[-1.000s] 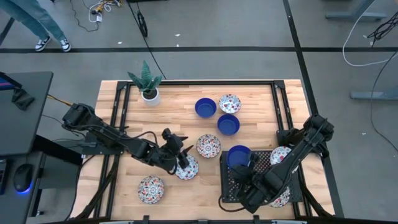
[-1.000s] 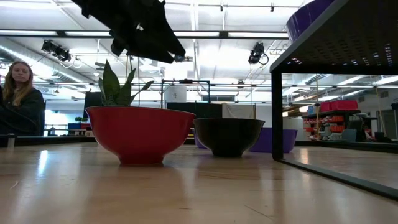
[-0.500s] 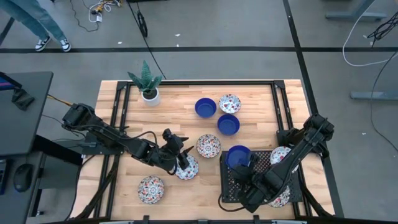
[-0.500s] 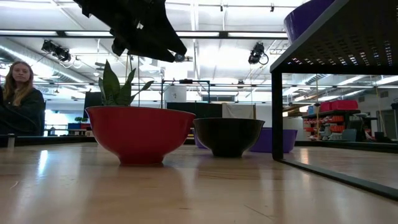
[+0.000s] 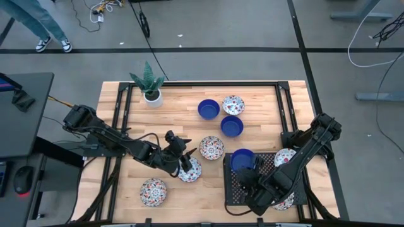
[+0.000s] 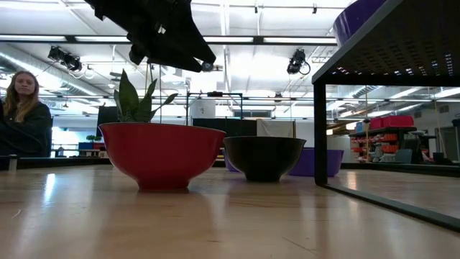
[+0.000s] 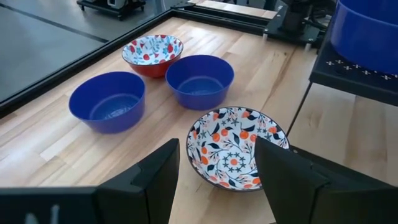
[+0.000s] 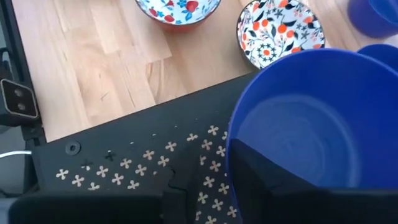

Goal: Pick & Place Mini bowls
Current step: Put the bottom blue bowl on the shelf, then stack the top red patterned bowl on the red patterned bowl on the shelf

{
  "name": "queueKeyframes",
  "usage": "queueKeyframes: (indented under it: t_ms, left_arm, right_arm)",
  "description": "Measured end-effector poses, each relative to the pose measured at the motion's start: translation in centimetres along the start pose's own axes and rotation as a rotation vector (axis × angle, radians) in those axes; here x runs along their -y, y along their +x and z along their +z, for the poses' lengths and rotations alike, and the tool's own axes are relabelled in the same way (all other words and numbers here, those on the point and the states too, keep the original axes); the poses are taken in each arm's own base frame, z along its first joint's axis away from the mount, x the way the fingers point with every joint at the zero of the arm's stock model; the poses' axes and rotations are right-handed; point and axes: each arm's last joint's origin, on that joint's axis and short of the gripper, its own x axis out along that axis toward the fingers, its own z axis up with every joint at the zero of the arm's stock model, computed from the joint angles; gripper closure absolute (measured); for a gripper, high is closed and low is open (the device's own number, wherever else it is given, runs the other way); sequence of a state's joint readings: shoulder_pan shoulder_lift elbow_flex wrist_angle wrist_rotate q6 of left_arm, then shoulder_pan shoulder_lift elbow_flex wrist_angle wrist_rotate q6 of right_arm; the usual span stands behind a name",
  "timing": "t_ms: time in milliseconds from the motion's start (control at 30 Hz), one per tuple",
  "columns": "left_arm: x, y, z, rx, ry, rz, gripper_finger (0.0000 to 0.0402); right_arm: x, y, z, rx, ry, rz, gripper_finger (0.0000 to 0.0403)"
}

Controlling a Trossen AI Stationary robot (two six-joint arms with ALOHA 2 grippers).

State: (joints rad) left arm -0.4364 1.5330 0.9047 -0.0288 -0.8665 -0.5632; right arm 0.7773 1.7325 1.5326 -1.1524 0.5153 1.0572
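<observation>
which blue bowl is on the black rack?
The blue bowl at the rack's back-left corner, by the right gripper. The other two blue bowls sit on bare wood.

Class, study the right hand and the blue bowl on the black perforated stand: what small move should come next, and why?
Probably the right hand should finish opening and draw back. The blue bowl already sits on the black stand, and the fingers look parted around its rim. The left hand hangs open over a patterned bowl.

The left gripper (image 5: 183, 159) hangs low over the desk's middle, its 2 fingers (image 7: 155, 180) half open. The right gripper (image 5: 247, 176) sits over the rack's left part, fingers slightly parted.
</observation>
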Motion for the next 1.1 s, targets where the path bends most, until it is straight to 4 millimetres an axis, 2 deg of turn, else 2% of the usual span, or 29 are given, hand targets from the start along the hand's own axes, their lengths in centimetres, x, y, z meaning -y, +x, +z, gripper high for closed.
queueKeyframes:
  t_ms: [367,467,633,733,833,967,1100]
  left_arm:
    - [0.0,0.0,0.0,0.0,0.006,0.0,0.0187]
    - [0.0,0.0,0.0,0.001,0.006,-0.001,0.0187]
    - [0.0,0.0,0.0,0.002,0.007,-0.001,0.0187]
    - [0.0,0.0,0.1,0.004,0.01,-0.003,0.0187]
    - [0.0,0.0,0.1,0.005,0.013,-0.003,0.0187]
    - [0.0,0.0,0.1,0.007,0.015,-0.004,0.0192]
    - [0.0,0.1,0.2,0.01,0.01,-0.001,0.02]
  right_arm:
    - [0.3,-0.9,0.2,0.003,-0.018,0.041,0.0275]
    - [0.9,-2.3,0.5,0.039,-0.034,0.085,0.0265]
    - [2.9,-5.8,1.4,0.142,-0.143,0.191,0.0252]
    - [4.6,-8.2,2.4,0.319,-0.24,0.183,0.0251]
    - [7.2,-9.7,3.3,0.538,-0.207,0.024,0.0252]
    - [11.9,-8.9,4.0,0.645,-0.044,-0.197,0.0262]
    - [17.3,-7.3,5.2,0.592,0.056,-0.296,0.027]
